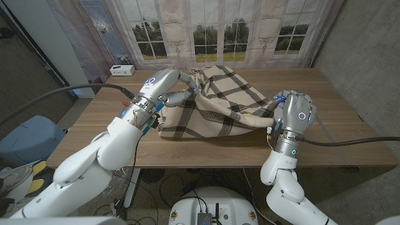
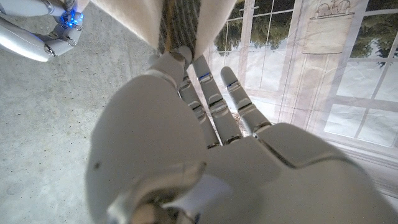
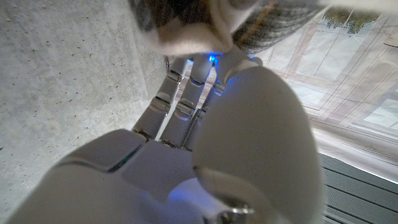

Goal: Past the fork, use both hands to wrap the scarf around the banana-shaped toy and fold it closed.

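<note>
Left robot hand [image 1: 177,95]: fingers closed on the upper left part of the cream wool scarf with dark plaid stripes [image 1: 215,103], holding a gathered fold of it above the tabletop. In the left wrist view the fingers [image 2: 205,93] reach up into hanging cream and grey cloth [image 2: 180,22]; the fingertips show beside and below the fold.

Right robot hand [image 1: 294,111]: stands at the scarf's right corner, fingers part open at the bunched edge. In the right wrist view a blurred wad of cloth [image 3: 193,25] sits at the fingertips [image 3: 186,68]; the contact itself is hard to make out.

Scarf: spread in a heap across the middle of the wooden tabletop [image 1: 337,100], between both hands. Whatever lies under it is covered.

White box [image 1: 121,70]: at the tabletop's far left corner, well apart from the scarf; details too small to tell.
</note>
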`<state>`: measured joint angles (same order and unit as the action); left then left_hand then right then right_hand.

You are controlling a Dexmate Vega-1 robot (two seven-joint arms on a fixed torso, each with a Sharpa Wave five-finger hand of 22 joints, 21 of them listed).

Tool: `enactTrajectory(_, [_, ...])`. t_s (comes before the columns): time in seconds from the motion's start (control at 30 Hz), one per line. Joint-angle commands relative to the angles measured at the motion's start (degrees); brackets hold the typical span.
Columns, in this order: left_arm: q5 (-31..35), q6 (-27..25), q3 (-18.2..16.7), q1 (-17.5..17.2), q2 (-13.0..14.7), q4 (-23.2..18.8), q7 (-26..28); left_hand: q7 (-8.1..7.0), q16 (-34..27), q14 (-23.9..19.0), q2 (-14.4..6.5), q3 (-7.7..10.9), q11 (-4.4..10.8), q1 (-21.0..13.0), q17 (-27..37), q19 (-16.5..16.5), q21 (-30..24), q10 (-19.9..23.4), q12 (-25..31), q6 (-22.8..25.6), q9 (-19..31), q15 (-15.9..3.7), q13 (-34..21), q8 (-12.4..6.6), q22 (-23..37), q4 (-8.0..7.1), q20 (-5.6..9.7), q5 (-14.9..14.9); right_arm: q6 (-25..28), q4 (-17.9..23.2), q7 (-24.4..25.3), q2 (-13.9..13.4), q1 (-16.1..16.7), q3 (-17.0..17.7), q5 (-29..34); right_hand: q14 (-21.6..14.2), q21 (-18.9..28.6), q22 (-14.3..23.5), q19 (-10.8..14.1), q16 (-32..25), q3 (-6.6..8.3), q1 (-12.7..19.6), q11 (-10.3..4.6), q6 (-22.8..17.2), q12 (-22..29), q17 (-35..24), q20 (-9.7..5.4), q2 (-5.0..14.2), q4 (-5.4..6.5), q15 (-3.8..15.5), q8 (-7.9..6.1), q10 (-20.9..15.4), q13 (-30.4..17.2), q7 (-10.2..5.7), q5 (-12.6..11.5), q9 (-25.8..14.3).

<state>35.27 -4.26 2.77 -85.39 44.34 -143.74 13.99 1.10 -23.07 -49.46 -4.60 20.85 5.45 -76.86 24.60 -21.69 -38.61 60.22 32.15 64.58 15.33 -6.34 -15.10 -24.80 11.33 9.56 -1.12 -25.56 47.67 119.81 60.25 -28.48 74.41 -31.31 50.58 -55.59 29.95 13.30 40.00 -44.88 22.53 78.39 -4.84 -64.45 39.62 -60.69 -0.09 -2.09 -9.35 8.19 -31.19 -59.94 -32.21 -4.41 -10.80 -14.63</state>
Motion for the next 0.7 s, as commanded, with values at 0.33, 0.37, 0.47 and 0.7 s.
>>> enactTrajectory(0.33, [10.32, -8.32, 1.05, 3.71, -4.52, 2.31, 2.14, -0.23, 0.48, -0.94, 0.38, 0.31, 2.54, 0.27, 0.82, -0.18, -1.02, 2.21, 1.10, 0.20, 0.06, -7.44, -19.31, -0.61, 0.35, -0.18, 0.12, -1.73, -6.33, -4.64, -8.59, -3.00, -12.99, -2.86, 0.52, -0.74, 0.70, -0.01, -0.52, 1.01, 1.32, -0.61, -0.42, 0.04, -0.21, -0.91, 0.07, -0.17, 0.10, 4.69, -0.78, -0.47, -0.81, 0.02, 0.18, 0.00])
enactTrajectory(0.37, [10.39, -8.61, 1.13, 4.09, -4.52, 2.52, 2.12, -0.27, 0.50, -0.96, 0.41, 0.29, 2.49, 0.29, 0.88, -0.16, -1.06, 2.27, 1.15, 0.20, 0.07, -7.45, -19.39, -0.64, 0.35, -0.19, 0.11, -1.82, -6.56, -4.89, -9.08, -3.10, -13.54, -2.94, 0.45, -0.78, 0.74, -0.03, -0.54, 1.09, 1.41, -0.63, -0.44, 0.11, -0.22, -0.98, 0.08, -0.20, 0.08, 4.70, -0.74, -0.50, -0.88, -0.11, 0.18, 0.06])
enactTrajectory(0.47, [11.02, -9.64, 1.64, 5.50, -4.36, 3.36, 2.04, -0.53, 0.60, -1.01, 0.45, 0.29, 2.58, 0.31, 1.05, -0.07, -1.19, 2.24, 1.22, 0.16, 0.07, -7.46, -19.69, -0.73, 0.35, -0.22, 0.10, -2.17, -7.23, -5.85, -10.30, -3.25, -15.24, -3.22, 0.27, -0.84, 0.81, -0.05, -0.61, 1.23, 1.58, -0.66, -0.36, 0.22, -0.27, -1.10, 0.09, -0.25, 0.06, 4.71, -0.81, -0.48, -0.99, -0.02, 0.19, -0.05])
enactTrajectory(0.7, [11.22, -11.29, 3.37, 9.54, -3.75, 6.22, 2.05, -0.43, 0.85, -1.15, 0.58, 0.25, 2.68, 0.34, 1.48, 0.07, -1.58, 2.25, 1.40, 0.10, -0.08, -7.47, -20.42, -0.87, 0.35, -0.26, 0.20, -3.01, -8.97, -8.76, -12.57, -3.05, -19.58, -4.16, -0.32, -1.02, 1.08, -0.15, -0.81, 1.76, 2.14, -0.88, -0.45, 0.13, -0.45, -1.55, 0.06, -0.45, 0.02, 4.70, -0.98, -0.44, -1.38, 0.07, 0.21, 0.04])
